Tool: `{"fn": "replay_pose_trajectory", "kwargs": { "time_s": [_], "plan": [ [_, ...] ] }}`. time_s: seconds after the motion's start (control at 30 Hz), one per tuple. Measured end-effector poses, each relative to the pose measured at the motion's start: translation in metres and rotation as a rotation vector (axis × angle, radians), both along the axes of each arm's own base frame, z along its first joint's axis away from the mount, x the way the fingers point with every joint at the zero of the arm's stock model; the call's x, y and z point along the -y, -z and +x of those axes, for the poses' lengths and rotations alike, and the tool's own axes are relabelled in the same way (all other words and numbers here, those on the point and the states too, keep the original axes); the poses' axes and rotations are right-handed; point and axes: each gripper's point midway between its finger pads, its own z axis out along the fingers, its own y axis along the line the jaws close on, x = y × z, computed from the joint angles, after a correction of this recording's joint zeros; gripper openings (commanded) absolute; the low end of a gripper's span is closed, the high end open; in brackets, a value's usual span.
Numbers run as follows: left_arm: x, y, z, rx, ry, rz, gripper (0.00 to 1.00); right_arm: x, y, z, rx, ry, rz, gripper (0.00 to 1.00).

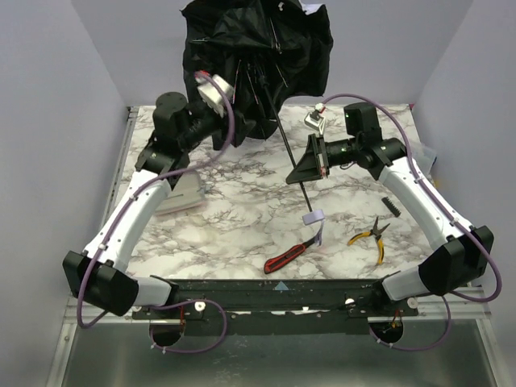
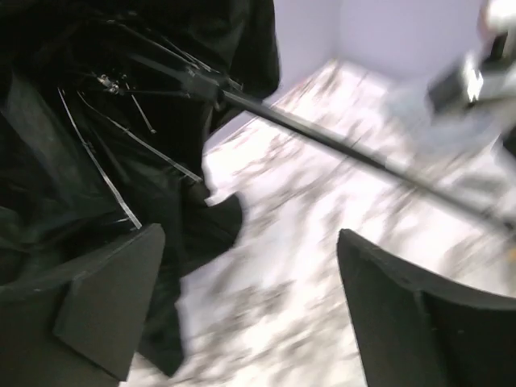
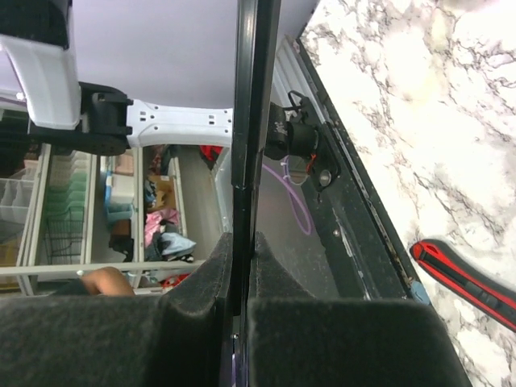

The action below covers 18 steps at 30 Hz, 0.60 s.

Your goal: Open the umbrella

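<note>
Umbrella (image 1: 258, 48), partly opened. The crumpled canopy hangs in the air above the far edge of the table (image 1: 234, 214), with black lining and thin metal ribs exposed. The dark shaft slants down toward the near side, clamped between the jaws of the right gripper (image 1: 300, 171), and ends in a small lavender handle low over the table.

Bare tabletop (image 1: 234, 211) left of the umbrella (image 1: 258, 56) shaft; knife (image 1: 286, 258), pliers (image 1: 371, 236) front-right.
</note>
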Motion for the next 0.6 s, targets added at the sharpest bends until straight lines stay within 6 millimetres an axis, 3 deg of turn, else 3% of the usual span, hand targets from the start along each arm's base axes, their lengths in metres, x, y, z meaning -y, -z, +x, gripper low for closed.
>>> {"fn": "replay_pose_trajectory", "kwargs": {
  "time_s": [0.1,0.27,0.43,0.6],
  "plan": [
    [-0.002,-0.015,0.008,-0.185,-0.014,-0.250,0.78,-0.002,-0.003,0.000,-0.010,-0.007,0.032,0.00],
    [0.018,-0.035,0.015,-0.461,0.033,-0.637,0.73,-0.004,-0.011,-0.001,-0.015,-0.024,0.069,0.00],
    [0.026,-0.040,0.026,-0.602,0.046,-0.828,0.73,-0.005,-0.017,-0.002,0.010,-0.040,0.092,0.00],
    [0.029,-0.030,0.045,-0.696,0.009,-0.938,0.72,-0.005,-0.019,-0.004,0.026,-0.052,0.105,0.00]
  ]
}}
